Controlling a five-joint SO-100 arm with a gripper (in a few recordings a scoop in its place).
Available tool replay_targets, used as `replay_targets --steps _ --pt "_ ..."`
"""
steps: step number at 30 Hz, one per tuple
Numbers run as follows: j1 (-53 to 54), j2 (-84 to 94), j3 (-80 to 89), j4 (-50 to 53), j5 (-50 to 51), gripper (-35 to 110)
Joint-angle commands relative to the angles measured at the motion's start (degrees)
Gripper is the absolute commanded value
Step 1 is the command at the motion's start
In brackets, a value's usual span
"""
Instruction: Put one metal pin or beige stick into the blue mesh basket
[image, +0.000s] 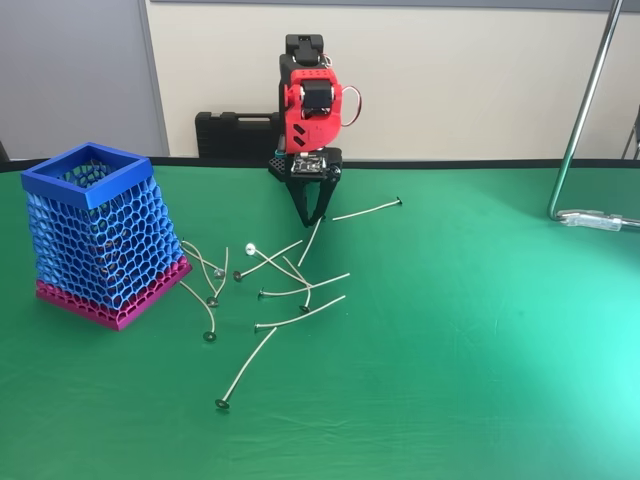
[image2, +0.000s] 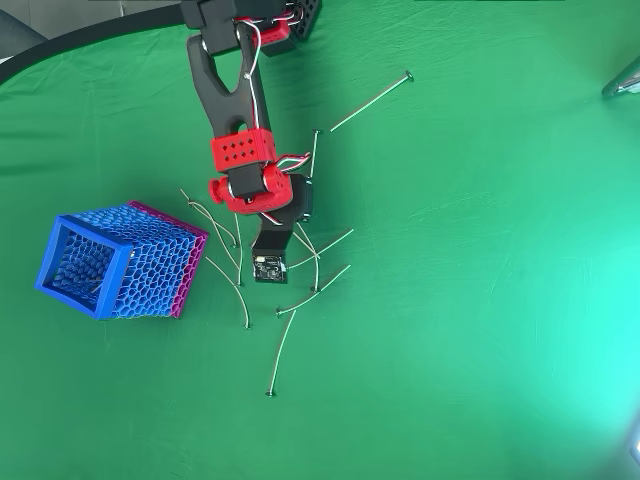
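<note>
— Where's the blue mesh basket (image: 100, 235)?
— Upright on the green desk (image: 480, 330), at nine o'clock from the scattered metal pins (image: 300, 290) in the fixed view.
— And the jaws (image: 313, 222)?
— Pointing down at twelve o'clock of the pins, tips close together beside one pin's upper end in that view; whether they clamp anything, I cannot tell.

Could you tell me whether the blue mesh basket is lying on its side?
No, the blue mesh basket stands upright on its pink base, rim on top.

Gripper (image: 316, 220) hangs tips-down above scattered metal pins (image: 300, 290) — basket (image: 100, 235) left.
</note>
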Motion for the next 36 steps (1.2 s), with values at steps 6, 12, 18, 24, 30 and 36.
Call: replay_targets --steps 6,12,18,24,30,36 --pt "4.57 8.79 6.94 -4.83 21.01 1" --pt "8.09 10.99 9.93 -5.54 22.32 1" --pt "11.16 15.64 20.04 -13.27 20.04 1" --pt "12.83 18.72 26.81 -19.6 17.84 8" --pt "13.8 21.36 31.82 -24.26 15.56 12" --pt "14.68 23.47 37.27 -29.97 12.83 15"
